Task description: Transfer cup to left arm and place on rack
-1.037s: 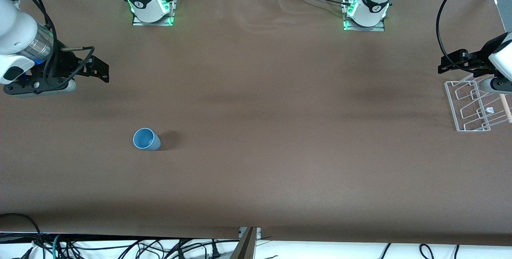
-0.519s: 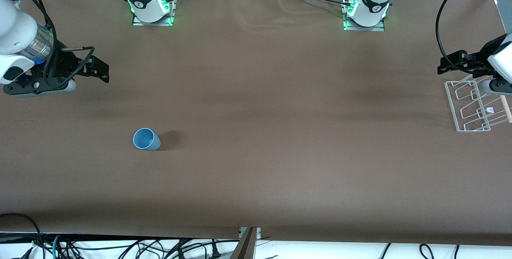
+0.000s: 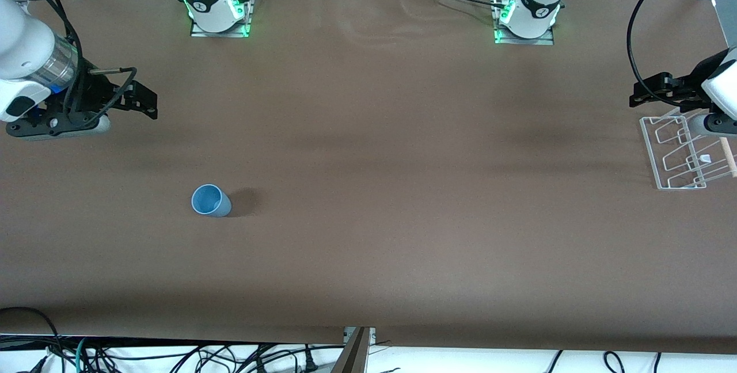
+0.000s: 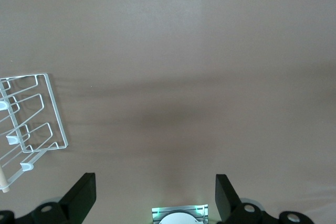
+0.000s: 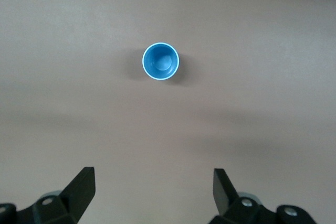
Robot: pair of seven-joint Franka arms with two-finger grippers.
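Two black two-finger grippers up in the air, both spread wide and holding nothing. Right gripper (image 3: pixel 138 99) over bare brown desk (image 3: pixel 368 131) at the right arm's end, at about 11 o'clock from the small light-blue plastic cup (image 3: pixel 210 200). Cup upright on the desk, mouth up, untouched, well apart from both grippers. Left gripper (image 3: pixel 653 92) over the desk at the left arm's end, just beside the small white wire rack (image 3: pixel 673 154) with a pale wooden rod (image 3: pixel 728 157) along one edge. Rack at about 3 o'clock from the cup.
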